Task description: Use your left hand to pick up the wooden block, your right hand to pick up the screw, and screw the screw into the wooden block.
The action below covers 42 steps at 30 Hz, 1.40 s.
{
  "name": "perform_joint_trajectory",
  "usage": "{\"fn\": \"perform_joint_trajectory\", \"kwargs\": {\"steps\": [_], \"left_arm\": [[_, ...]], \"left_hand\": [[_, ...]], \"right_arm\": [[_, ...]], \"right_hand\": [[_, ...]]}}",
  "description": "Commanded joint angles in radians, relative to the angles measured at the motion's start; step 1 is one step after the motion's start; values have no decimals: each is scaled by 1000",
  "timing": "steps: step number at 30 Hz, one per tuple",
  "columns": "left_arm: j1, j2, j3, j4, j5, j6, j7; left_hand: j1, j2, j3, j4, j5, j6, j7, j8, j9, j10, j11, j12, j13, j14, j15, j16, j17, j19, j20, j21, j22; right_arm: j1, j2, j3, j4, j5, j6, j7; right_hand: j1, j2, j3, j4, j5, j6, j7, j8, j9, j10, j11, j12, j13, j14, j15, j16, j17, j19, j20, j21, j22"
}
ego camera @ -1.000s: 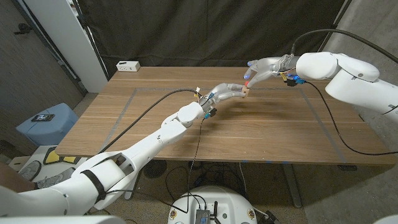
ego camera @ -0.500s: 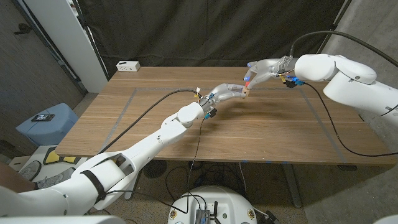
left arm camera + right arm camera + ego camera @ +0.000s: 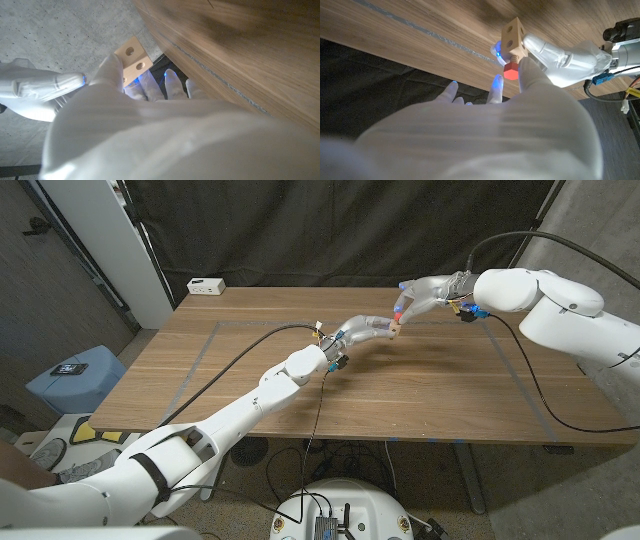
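We see the left hand (image 3: 368, 330) holding the block (image 3: 513, 33) above the surface (image 3: 420, 390) — right hand (image 3: 418, 292) pinches the screw (image 3: 510, 70), its shank entering the block's hole — hands meet.

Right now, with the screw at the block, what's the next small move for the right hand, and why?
Probably keep twisting the red-headed screw into the small pale wooden block. The right wrist view shows its shank meeting the block's face with the red head not yet seated, pinched by the right hand, while the left hand holds the block above the table.
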Motion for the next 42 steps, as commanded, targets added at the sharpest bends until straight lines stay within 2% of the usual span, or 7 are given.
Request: {"fn": "perform_joint_trajectory", "kwargs": {"steps": [1,16,27,42], "left_arm": [[-4,-2,2,4,0,-1,-4],[-3,-3,5,-2,5,3,-2],[-12,-12,10,11,6,1,-7],[-16,-18,12,19,5,4,-7]], "left_hand": [[3,12,3,3,5,8,-3,7,2,5,-6,3,3,4,-63,7,1,6,-1,2,1],[2,12,2,4,5,8,-1,7,2,5,-6,3,3,3,-61,6,1,6,0,1,1],[3,13,2,4,5,7,-4,6,2,4,-6,2,3,2,-62,6,1,6,0,1,1],[4,13,1,4,5,9,-2,7,2,4,-5,2,2,5,-61,7,2,6,-1,1,1]], "right_arm": [[-4,-1,0,4,-8,-4,3],[-24,-7,14,9,-2,7,-19],[-24,-8,16,11,-5,11,-21],[-22,-15,22,7,-1,21,-10]], "right_hand": [[14,-2,10,2,-3,17,-1,14,10,8,1,8,6,5,-7,6,3,13,-3,3,3],[22,3,18,4,-11,31,0,41,31,26,-1,11,6,12,-12,9,7,21,-8,4,3],[23,4,23,7,-19,50,4,69,50,47,1,15,6,18,-14,12,9,28,-12,4,3],[20,-4,23,8,-27,56,8,94,72,55,1,12,5,19,-12,11,11,28,-12,2,3]]}}
